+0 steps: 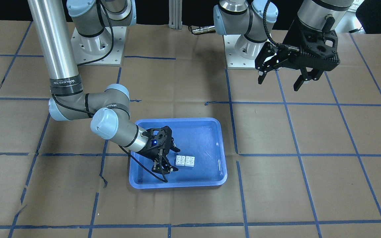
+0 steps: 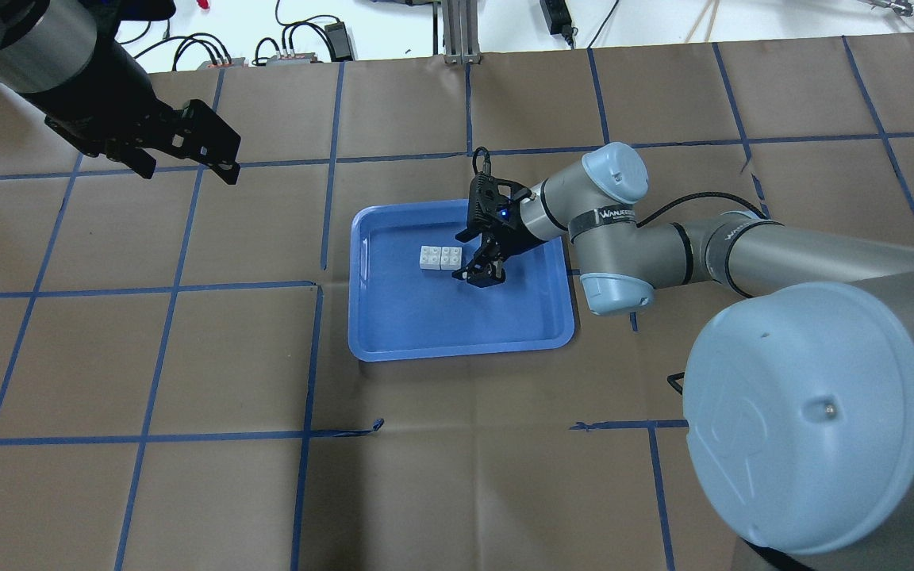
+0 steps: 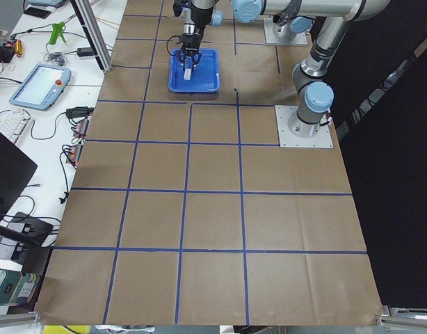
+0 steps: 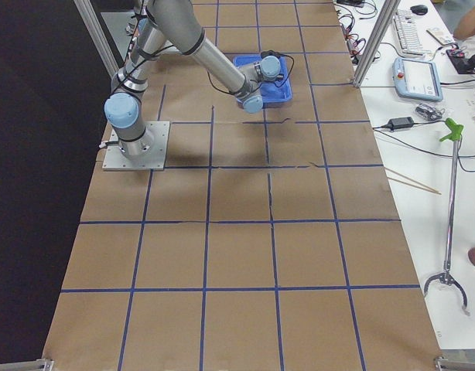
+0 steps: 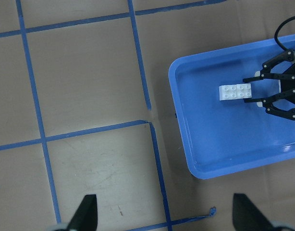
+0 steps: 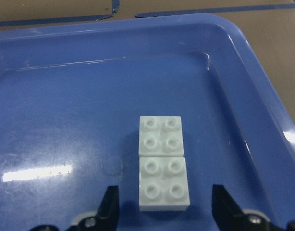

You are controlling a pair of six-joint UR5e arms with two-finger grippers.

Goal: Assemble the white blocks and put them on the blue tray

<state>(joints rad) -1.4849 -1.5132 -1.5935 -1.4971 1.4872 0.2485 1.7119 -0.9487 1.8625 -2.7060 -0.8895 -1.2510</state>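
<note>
The two white blocks (image 1: 185,160) lie side by side, touching, studs up, on the floor of the blue tray (image 1: 177,183). They also show in the overhead view (image 2: 440,258), the left wrist view (image 5: 236,91) and the right wrist view (image 6: 163,163). My right gripper (image 1: 172,158) is open and low inside the tray (image 2: 457,325), with a finger on either side of the nearer block's end and a gap on both sides (image 6: 164,192). My left gripper (image 2: 187,173) is open, empty and high above the table, far from the tray (image 5: 224,144).
The table is covered in brown paper with a blue tape grid (image 2: 187,293). The two arm bases (image 1: 98,46) (image 1: 243,49) stand at the robot's edge. A side bench with a teach pendant (image 4: 419,77) and cables runs along the far side.
</note>
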